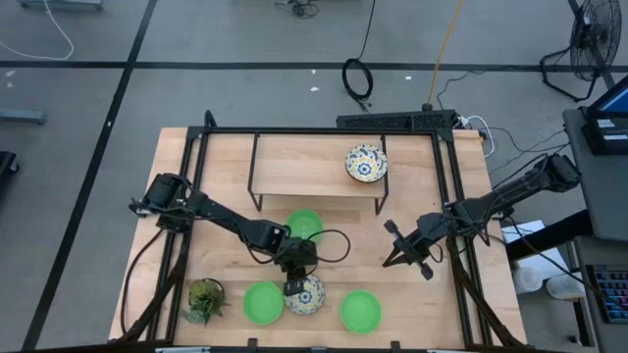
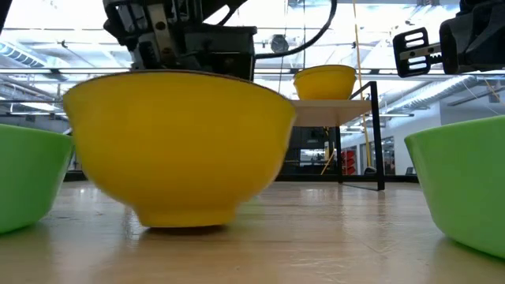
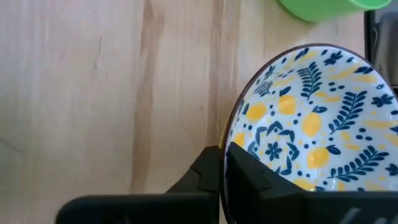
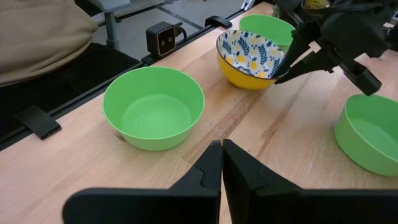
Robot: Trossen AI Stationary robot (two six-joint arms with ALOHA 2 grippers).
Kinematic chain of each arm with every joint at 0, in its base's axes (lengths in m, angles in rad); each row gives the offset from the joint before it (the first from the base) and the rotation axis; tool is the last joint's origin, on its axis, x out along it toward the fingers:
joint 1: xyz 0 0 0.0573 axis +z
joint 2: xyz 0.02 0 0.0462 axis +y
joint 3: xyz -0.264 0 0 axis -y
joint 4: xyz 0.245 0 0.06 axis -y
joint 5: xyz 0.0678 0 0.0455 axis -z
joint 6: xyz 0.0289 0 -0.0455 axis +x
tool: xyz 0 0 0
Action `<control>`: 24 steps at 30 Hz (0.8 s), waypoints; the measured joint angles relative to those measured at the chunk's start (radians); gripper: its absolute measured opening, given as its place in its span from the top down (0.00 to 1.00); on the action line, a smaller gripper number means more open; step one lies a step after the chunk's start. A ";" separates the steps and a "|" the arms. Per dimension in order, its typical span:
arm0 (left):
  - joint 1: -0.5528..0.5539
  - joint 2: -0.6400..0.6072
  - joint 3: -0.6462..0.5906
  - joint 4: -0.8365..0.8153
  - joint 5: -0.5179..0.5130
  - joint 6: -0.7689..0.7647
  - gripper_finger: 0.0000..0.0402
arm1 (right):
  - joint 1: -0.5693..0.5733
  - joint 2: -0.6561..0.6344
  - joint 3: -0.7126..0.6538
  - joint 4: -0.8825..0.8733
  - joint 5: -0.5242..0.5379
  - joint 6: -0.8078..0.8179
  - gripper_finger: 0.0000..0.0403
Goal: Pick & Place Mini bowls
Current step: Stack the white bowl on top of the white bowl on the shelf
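- Far left of the table [image 1: 324, 260], at about 8 o'clock from its centre, a small spiky potted plant [image 1: 205, 299] sits near the front edge.
- Just beside it at 3 o'clock, a plain green bowl [image 1: 263, 303] stands upright on the wood.
- Next along, touching or nearly touching that green one, the near floral bowl [image 1: 306, 295], blue-white-yellow inside and yellow outside, sits on the table.
- And there's the left tool [image 1: 293, 285], right at that bowl's rim at about 10 o'clock, fingers pinched together on the rim, one inside and one outside in the left wrist view [image 3: 224, 186].
- At 12 o'clock from the grip, behind the left arm, a second green bowl [image 1: 306, 225] sits near the foot of the shelf, partly hidden by the arm.
- At 3 o'clock from the floral bowl, a third green bowl [image 1: 360, 311] stands alone by the front edge.
- Up at 12 o'clock on the table, a second floral bowl [image 1: 365, 163] rests on the raised wooden shelf [image 1: 294, 167], toward its right end.
- Over at 3 o'clock, the right tool [image 1: 394, 245] hangs above bare wood, fingers pressed together, holding nothing, well apart from every bowl.
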 joint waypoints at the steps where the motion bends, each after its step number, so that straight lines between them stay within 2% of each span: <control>1: 0.001 0.000 0.000 0.007 -0.001 0.007 0.97 | 0.000 0.000 0.000 0.000 0.000 0.000 1.00; 6: 0.000 0.001 -0.001 0.082 -0.006 0.037 0.91 | 0.000 0.000 0.000 0.000 0.000 0.000 1.00; 11: -0.010 -0.017 -0.002 0.129 0.001 0.084 0.97 | 0.000 0.000 0.000 0.000 0.000 0.000 1.00; 16: -0.022 -0.090 -0.002 0.181 -0.042 0.151 0.96 | 0.000 0.000 0.000 0.000 0.001 0.000 1.00; 20: -0.045 -0.194 -0.002 0.211 -0.133 0.300 0.97 | 0.000 0.000 0.001 0.000 0.006 0.003 1.00; 22: -0.063 -0.258 0.000 0.216 -0.235 0.382 0.97 | 0.000 0.000 0.000 -0.002 0.025 0.003 1.00; 24: -0.086 -0.315 0.000 0.227 -0.396 0.482 0.96 | 0.000 0.000 0.000 -0.005 0.057 0.004 1.00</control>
